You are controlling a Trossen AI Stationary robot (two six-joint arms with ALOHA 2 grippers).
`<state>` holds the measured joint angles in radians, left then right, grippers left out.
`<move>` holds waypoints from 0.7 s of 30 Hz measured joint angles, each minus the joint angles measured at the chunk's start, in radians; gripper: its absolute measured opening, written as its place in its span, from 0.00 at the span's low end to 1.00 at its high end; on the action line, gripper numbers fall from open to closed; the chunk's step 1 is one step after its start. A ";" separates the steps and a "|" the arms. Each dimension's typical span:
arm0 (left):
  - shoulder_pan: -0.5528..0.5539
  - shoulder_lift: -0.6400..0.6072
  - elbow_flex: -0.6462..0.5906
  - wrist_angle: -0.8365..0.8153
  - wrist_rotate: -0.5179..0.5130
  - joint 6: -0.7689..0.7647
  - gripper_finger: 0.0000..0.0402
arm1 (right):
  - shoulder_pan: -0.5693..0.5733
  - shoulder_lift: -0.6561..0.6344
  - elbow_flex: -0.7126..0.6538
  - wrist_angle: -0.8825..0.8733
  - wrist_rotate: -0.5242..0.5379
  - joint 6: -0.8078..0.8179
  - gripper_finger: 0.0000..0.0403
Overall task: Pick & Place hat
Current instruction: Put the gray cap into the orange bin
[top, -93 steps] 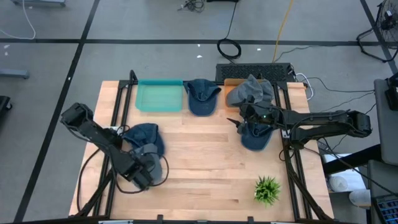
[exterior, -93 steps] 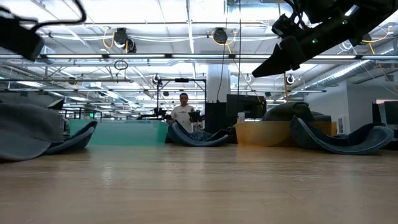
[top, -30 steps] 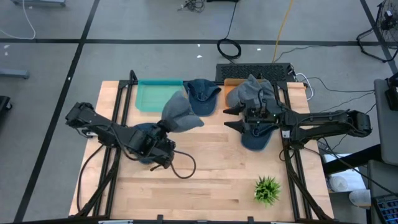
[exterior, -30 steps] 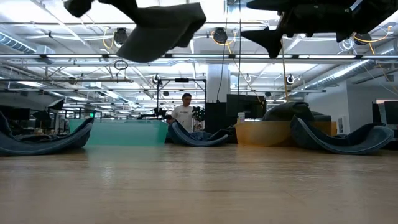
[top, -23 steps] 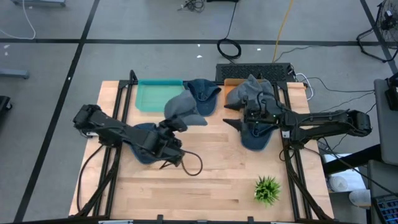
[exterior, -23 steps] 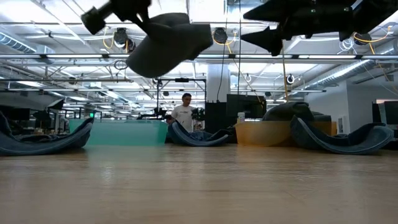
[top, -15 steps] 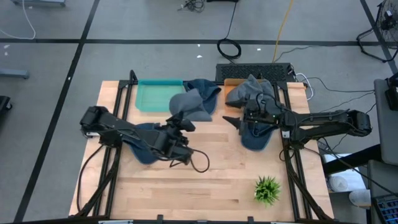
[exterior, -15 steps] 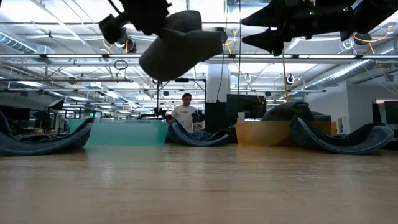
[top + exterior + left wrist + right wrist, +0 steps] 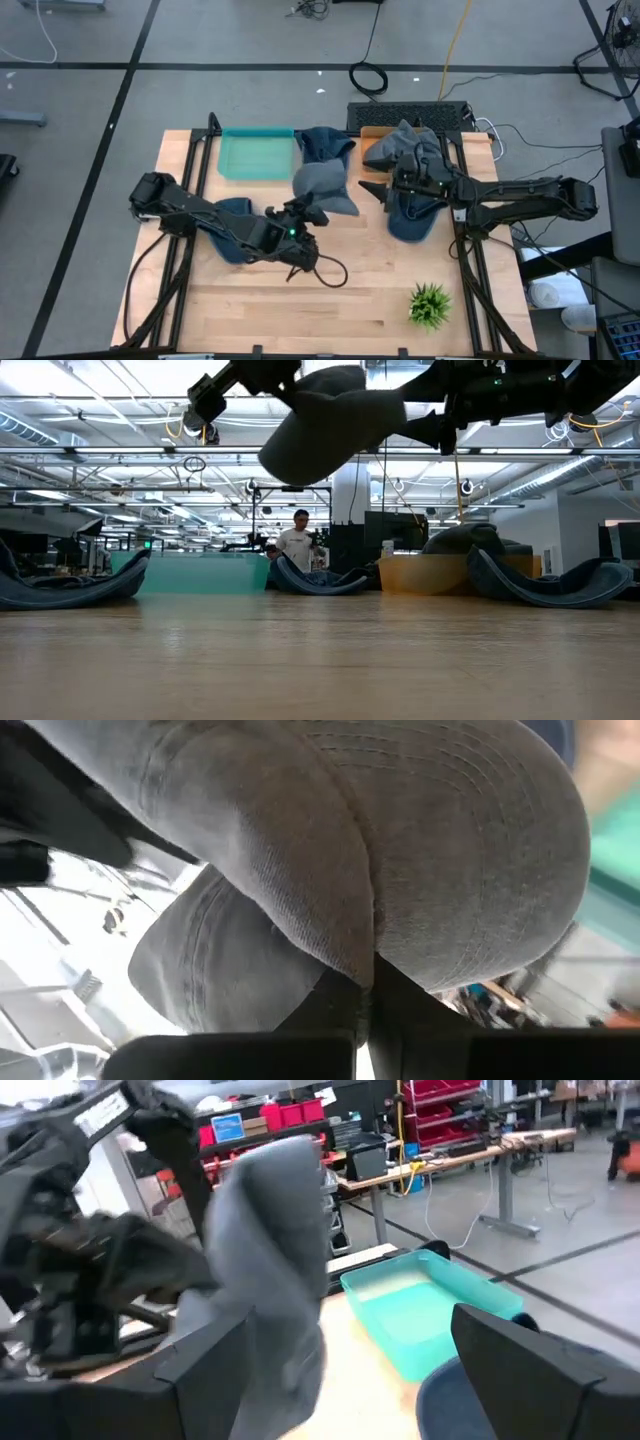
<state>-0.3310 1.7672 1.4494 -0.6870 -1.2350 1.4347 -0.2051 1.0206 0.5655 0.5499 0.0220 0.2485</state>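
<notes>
Left gripper (image 9: 312, 213) clamped on grey cap (image 9: 322, 186), held aloft mid-counter (image 9: 350, 290), just beside right gripper (image 9: 374, 190), whose fingers are spread. Cap looks light, soft, floppy; crown sags. Likely firmest hold: stiff brim or seam, not loose crown cloth.

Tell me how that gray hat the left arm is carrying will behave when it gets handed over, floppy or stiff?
Probably floppy: the gray hat droops in soft folds from the left gripper, jaws shut on one edge. It seems light, hanging high over the table from that single pinch. The right gripper, jaws open, may find the cloth sags or swings, so expect no fixed shape.
</notes>
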 joint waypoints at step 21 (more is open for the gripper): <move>0.005 0.000 0.000 0.116 0.036 0.063 0.00 | 0.000 0.191 0.002 0.178 -0.210 0.091 0.72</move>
<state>-0.3260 1.7668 1.4494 -0.5709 -1.1988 1.4980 -0.2054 1.2118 0.5671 0.7279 -0.1883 0.3398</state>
